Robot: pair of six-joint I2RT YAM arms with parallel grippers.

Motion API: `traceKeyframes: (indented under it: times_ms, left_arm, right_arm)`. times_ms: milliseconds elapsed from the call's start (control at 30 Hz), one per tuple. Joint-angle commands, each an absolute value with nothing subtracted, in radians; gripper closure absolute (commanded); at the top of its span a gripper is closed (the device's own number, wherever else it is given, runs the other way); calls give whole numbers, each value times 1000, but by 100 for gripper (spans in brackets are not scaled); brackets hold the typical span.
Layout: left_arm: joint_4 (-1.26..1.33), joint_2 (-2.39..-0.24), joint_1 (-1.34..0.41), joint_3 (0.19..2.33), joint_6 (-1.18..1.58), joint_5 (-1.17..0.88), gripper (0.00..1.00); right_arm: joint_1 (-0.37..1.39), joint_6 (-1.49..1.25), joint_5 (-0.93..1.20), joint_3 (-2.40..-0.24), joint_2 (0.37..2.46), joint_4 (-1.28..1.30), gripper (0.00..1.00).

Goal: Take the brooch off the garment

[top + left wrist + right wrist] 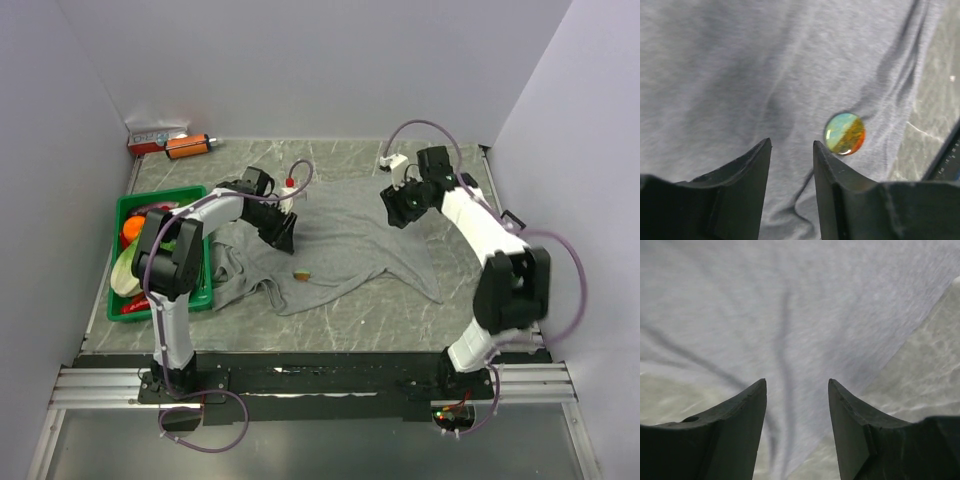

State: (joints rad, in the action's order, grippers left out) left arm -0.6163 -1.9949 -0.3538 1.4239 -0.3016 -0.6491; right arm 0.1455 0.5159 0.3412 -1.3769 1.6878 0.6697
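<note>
The grey garment (350, 235) lies rumpled and spread over the middle of the table. The brooch (301, 273) is a small round disc on the garment near its front edge; in the left wrist view (844, 133) it shows pale blue-green, yellow and orange. My left gripper (283, 240) is open and empty over the cloth (740, 75). The brooch lies just ahead and to the right of its right fingertip (816, 146). My right gripper (395, 212) is open and empty above the garment's far right part (790, 300), near its edge.
A green crate (160, 195) with several colourful items stands at the left, beside the garment. An orange object (188, 146) and a red-and-white box (155, 138) lie at the back left corner. Walls close in the table on three sides.
</note>
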Motion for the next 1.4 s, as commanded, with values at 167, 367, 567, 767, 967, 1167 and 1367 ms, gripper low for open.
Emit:
traceKeyframes:
  times_ms: [167,367,567,767,967,1167,1367]
  left_arm:
    - [-656,-2040,-393,1453,-344,-798,62]
    - [-764,-2097,-410,1490,-396,-808,65]
    - [-846,-2169,-413,1552,-419,-816,57]
    - [-888,-2204,-417,1585,-442,-828,53]
    - [-718,-2035,-420,1452,-410,-718,52]
    - [-364,-1686,-480,1145,-492,-568,45]
    - [-198,-1589,-560,997,-523,-479,43]
  right_arm:
    - [186,417,376,-1149,1511,629,41]
    - [187,387,426,-1138,1535,627,41]
    - [196,377,442,-1152,1569,621,41]
    - [196,380,451,-1166,1589,623,41]
    - [198,374,448,-1166,1588,621,41]
    - [198,376,445,-1160,1585,623,41]
    - [199,368,457,-1175,1600,621,41]
